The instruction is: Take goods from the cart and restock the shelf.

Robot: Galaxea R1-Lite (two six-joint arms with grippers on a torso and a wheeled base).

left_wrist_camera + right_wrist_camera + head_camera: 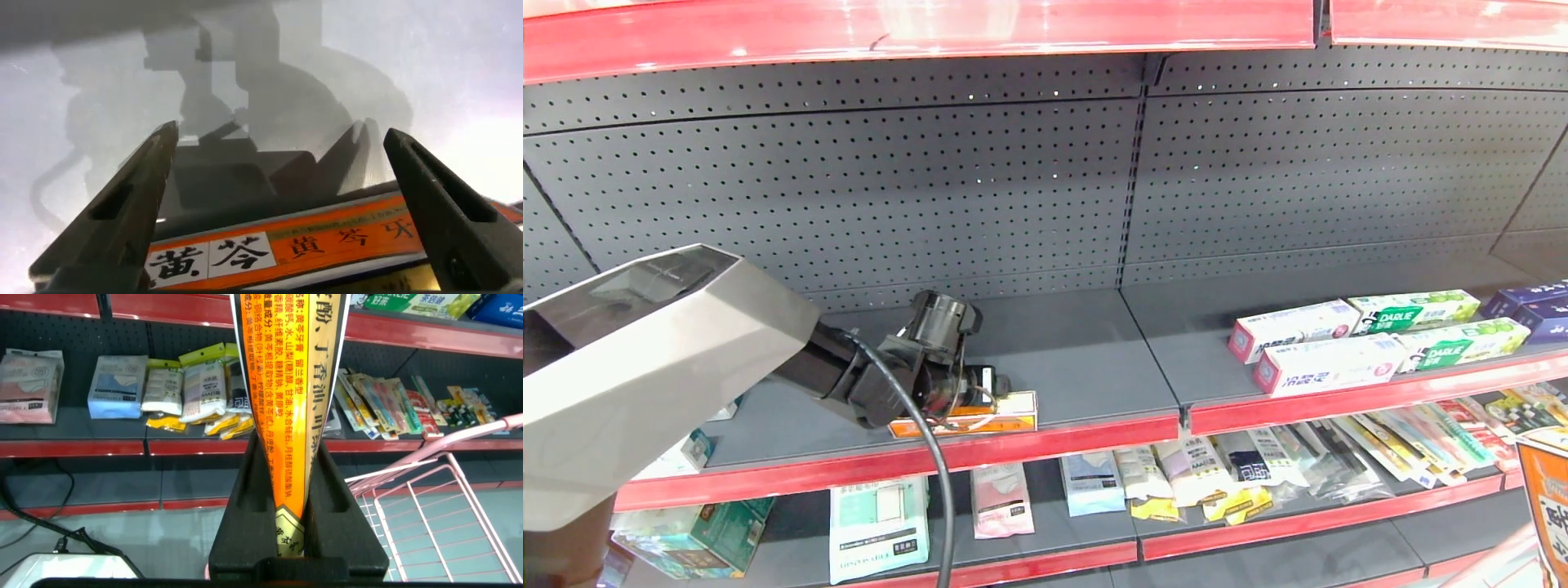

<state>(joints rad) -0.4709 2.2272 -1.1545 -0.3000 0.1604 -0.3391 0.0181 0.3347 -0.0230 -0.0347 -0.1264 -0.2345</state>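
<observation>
An orange and white toothpaste box (980, 418) lies flat at the front edge of the grey shelf (1062, 367). My left gripper (984, 390) hovers just over it. In the left wrist view the two fingers (122, 220) stand wide apart, and the box (286, 245) lies across beneath my left gripper (282, 220), running past both. My right gripper (288, 461) is shut on a second orange box (288, 392), held upright on its narrow side. That box (1545, 490) shows at the head view's lower right edge.
White and green toothpaste boxes (1347, 343) lie on the shelf's right section, with blue ones (1535, 306) beyond. The lower shelf holds several packets (1201, 482). A pink wire cart (441, 506) stands low beside the right arm. Bare shelf lies between the orange box and the white boxes.
</observation>
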